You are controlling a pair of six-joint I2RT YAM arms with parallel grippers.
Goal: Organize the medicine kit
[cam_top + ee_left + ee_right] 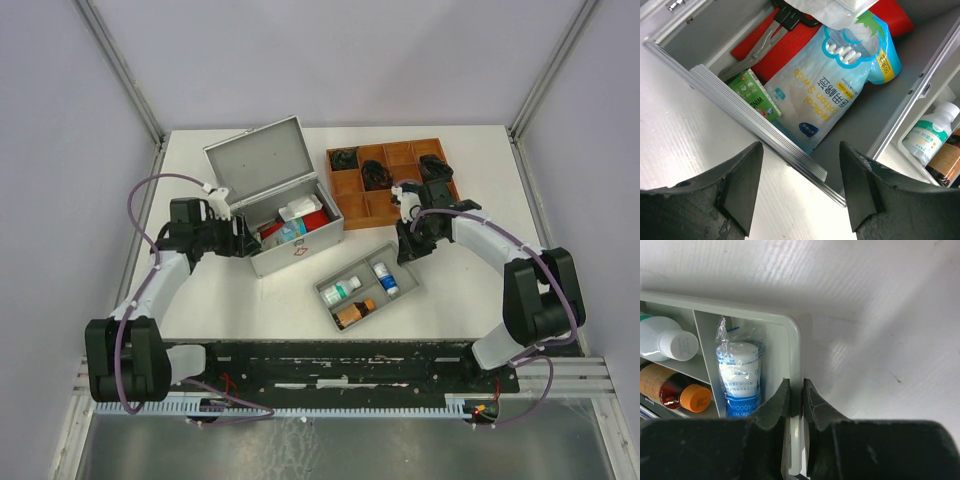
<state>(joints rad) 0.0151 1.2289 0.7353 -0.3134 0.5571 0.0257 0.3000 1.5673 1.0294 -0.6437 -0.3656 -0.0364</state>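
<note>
The medicine kit (pixel 285 200) is a silver-grey metal case standing open in the middle, lid tilted back. In the left wrist view its rim (pixel 760 125) runs diagonally; inside lie a blue cotton swab bag (pixel 835 85), a red pouch (pixel 790 50) and a green box (pixel 752 92). My left gripper (pixel 243 238) is open and empty at the case's left end, its jaws (pixel 800 190) just outside the rim. A grey insert tray (pixel 365 285) with bottles lies in front of the case. My right gripper (pixel 408 245) is shut on the tray's end wall (pixel 795 340).
The tray holds a wrapped white-and-blue bottle (pixel 740 372), a white bottle (pixel 665 337) and a brown bottle with an orange cap (pixel 680 392). A brown wooden compartment tray (pixel 395 180) with black items stands at the back right, close behind my right arm.
</note>
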